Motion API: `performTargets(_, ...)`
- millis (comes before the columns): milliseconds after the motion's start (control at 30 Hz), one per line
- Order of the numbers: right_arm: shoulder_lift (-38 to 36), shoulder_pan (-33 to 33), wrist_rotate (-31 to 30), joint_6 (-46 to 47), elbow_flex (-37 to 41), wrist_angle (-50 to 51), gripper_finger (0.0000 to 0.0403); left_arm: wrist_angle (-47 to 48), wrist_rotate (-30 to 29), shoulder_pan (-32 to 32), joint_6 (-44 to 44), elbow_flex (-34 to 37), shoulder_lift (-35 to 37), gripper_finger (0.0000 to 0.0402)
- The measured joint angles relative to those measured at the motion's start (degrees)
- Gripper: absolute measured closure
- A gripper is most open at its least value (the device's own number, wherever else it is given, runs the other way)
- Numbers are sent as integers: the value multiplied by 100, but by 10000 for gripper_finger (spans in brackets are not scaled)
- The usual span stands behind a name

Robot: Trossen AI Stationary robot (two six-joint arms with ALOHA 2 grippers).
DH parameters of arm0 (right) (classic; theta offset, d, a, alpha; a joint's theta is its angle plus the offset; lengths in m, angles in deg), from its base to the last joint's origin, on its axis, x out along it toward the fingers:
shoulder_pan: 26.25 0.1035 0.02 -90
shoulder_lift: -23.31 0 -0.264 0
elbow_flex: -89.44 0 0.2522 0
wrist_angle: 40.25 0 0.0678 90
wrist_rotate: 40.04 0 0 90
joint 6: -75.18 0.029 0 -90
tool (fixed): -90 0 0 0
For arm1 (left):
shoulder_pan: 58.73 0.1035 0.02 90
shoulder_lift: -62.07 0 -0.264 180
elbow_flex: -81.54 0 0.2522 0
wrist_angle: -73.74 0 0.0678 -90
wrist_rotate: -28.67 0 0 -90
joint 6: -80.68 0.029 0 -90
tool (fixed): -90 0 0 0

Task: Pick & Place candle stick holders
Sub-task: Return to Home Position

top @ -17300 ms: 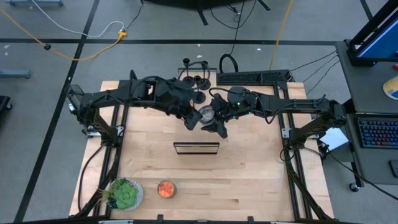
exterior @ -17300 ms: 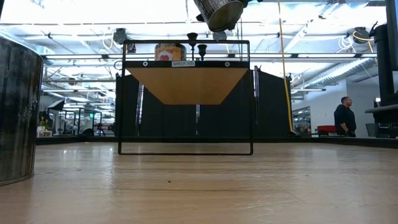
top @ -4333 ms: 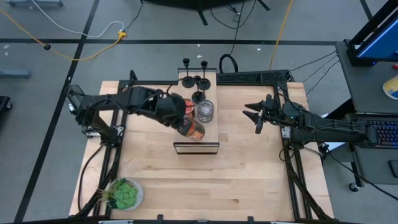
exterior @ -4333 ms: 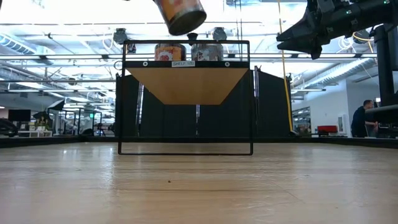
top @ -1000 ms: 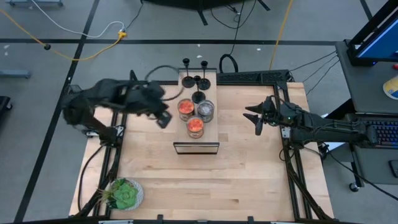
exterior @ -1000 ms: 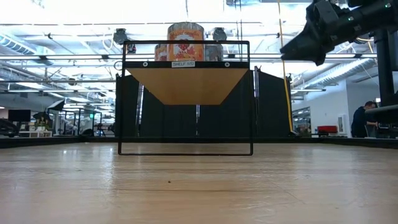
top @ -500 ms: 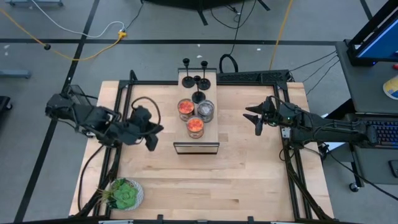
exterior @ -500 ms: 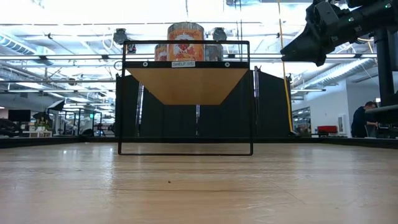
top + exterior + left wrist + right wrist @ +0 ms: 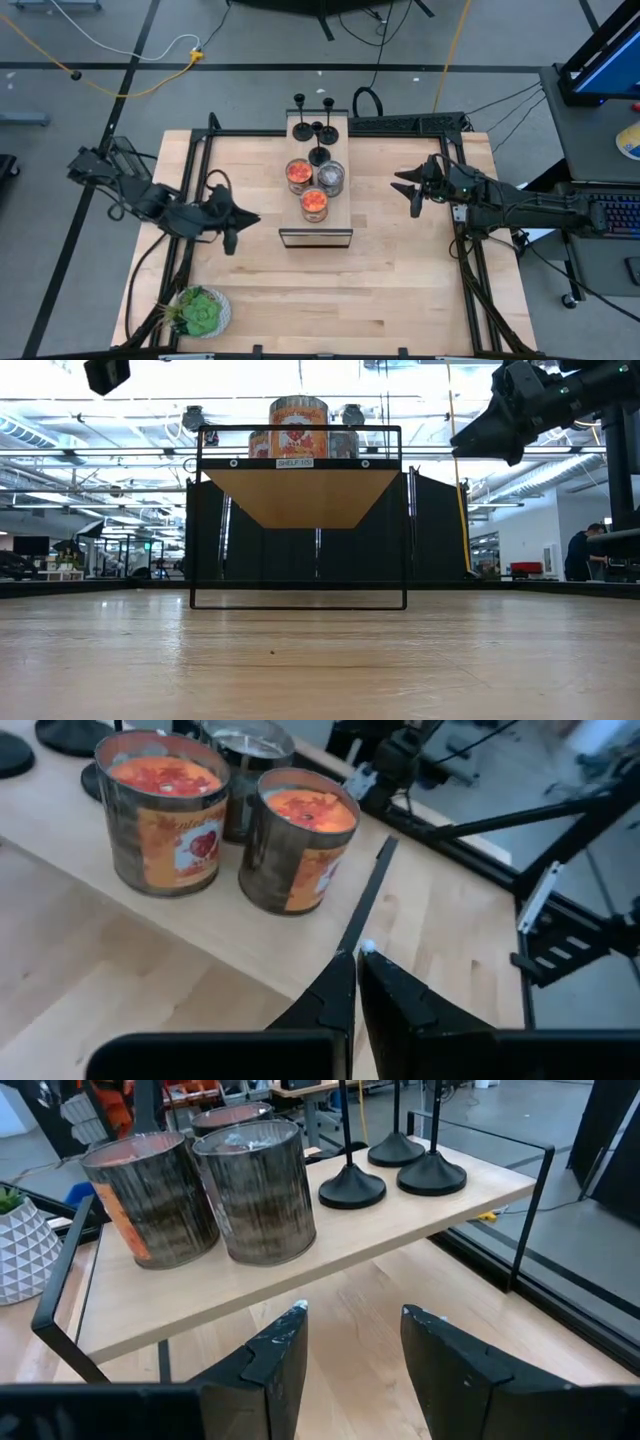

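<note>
At the left side of the bench, off the shelf's front corner, your left tool (image 9: 236,226) hung with its fingers (image 9: 333,998) pressed together and nothing between them. On the opposite side your right tool (image 9: 406,191) sat well apart from the shelf. It was pointed at the shelf with its jaws partly open, also empty.

Between the two, the shelf (image 9: 339,212) carried everything. Three candle tins (image 9: 314,203) clustered on its front half. The candle stick holders (image 9: 319,155) stood upright at the back end, behind the tins. In the right wrist view I counted three of them, bases flat on the shelf board and close together. As far as I could tell, none touched a tin. On the bench (image 9: 390,290) itself I saw only a potted plant (image 9: 200,311), at the front-left corner.

My read: placing was done, and the step in hand was parking the arms. Your right arm looked parked. Your left arm looked not yet home, stretched out high over the bench.

The next move called for no grip at all. You needed to fold the left arm to its rest pose, keeping the tool clear of the shelf's black frame and the plant. Risk looked low.
</note>
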Motion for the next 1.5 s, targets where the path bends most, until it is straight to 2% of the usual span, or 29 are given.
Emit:
performTargets(233, 0, 9, 204, -312, 0, -324, 248, -70, 13, 136, 482, 709, 1094, 383)
performTargets(400, -6, 9, 1036, -596, 0, -588, 248, -67, 270, 303, 972, 1041, 1915, 383)
performTargets(533, -99, 11, 1445, -349, 0, -571, 248, -65, 461, 469, 1187, 1363, 2548, 383)
performTargets(733, -414, 11, 1515, -284, 0, -546, 248, -78, 829, 662, 1097, 1917, 3197, 383)
performTargets(867, -789, 11, 1515, -128, 0, -328, 248, -233, 824, 706, 986, 2261, 3361, 383)
performTargets(1067, -1060, 11, 1508, 192, 198, -206, 248, -1235, 825, 708, 1230, 2901, 3378, 383)
performTargets(1300, -1211, 11, 1515, 350, 1219, -1582, 248, -1820, 826, 708, 1119, 3563, 3377, 384)
performTargets(1500, -1553, 11, 1515, 562, 1719, -1738, 248, -1814, 819, 726, 1379, 3646, 3379, 396)
